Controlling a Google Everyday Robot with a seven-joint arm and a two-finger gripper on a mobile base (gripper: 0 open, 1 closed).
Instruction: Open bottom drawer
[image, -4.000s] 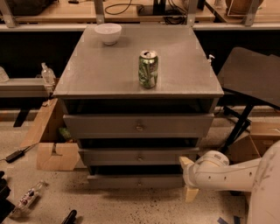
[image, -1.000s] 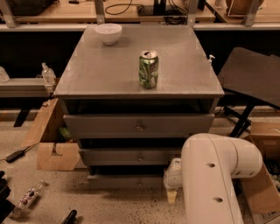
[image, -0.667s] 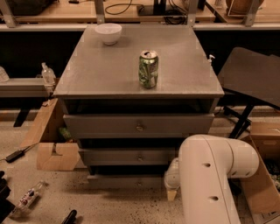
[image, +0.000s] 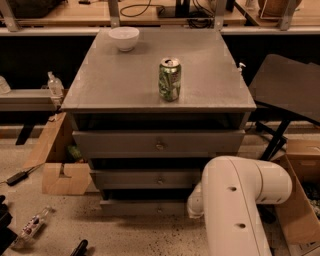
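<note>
The bottom drawer (image: 142, 207) is the lowest of the three grey fronts in the cabinet (image: 80, 100), under the middle drawer (image: 145, 178) and the top drawer (image: 150, 144). Only a thin strip of its flat front shows, just above the floor (image: 125, 235).

The robot's thick white arm (image: 240, 200) rises at the cabinet's lower right corner and covers the right end of the bottom drawer. The gripper (image: 194, 206) is the small white part at the arm's left edge, right against that end of the drawer front. It is partly open and closing, but the arm hides most of it, so I cannot tell whether it touches the drawer.

On the cabinet's tabletop a green can (image: 170, 79) stands upright near the middle, and a white bowl (image: 124, 38) sits at the back left. A cardboard box (image: 62, 172) lies on the floor just left of the cabinet.
</note>
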